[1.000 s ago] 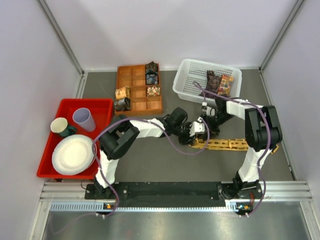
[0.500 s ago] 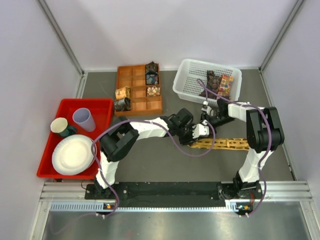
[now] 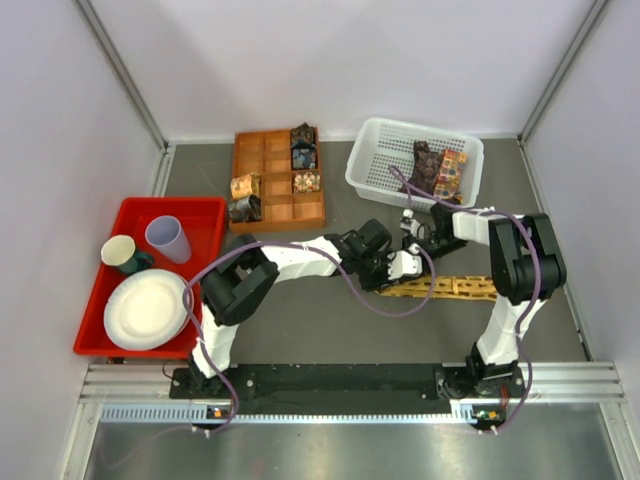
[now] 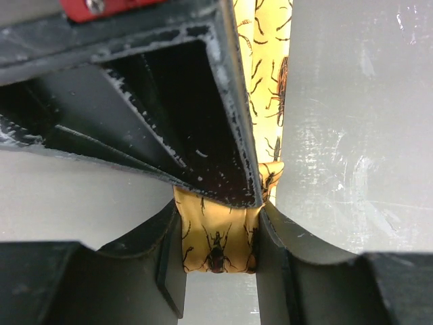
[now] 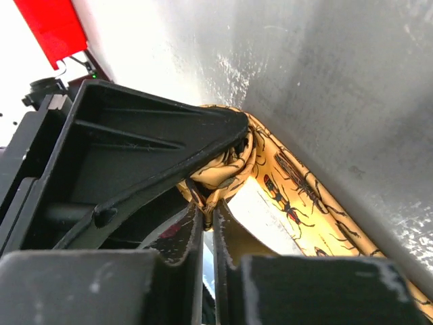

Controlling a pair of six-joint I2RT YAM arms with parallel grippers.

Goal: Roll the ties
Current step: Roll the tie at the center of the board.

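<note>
Yellow tie (image 3: 450,287) with a dark insect print lies flat on the grey tabletop (image 3: 300,320), right of centre in the overhead view, running left-right. Its left end is bunched into a small fold.

The left gripper (image 3: 400,268) is on that end. In the left wrist view the folded tie end (image 4: 216,237) sits between both fingers, with the jaws part-way apart and closed onto the fabric.

The right gripper (image 3: 412,240) is just above it in the overhead frame, working the same end. In the right wrist view its fingers (image 5: 183,244) are almost together, with a pinch of the bunched fabric caught between them. The rest of the strip trails off to the lower right.

Further out:
- The wooden compartment tray (image 3: 262,160), upper centre, holds several rolled ties (image 3: 303,157) in separate cells.
- The white mesh basket (image 3: 375,160), upper right, holds more bundled ties (image 3: 437,168).
- The red tray (image 3: 200,210), at the left edge, carries a white plate (image 3: 147,308) and two cups (image 3: 167,238).
</note>
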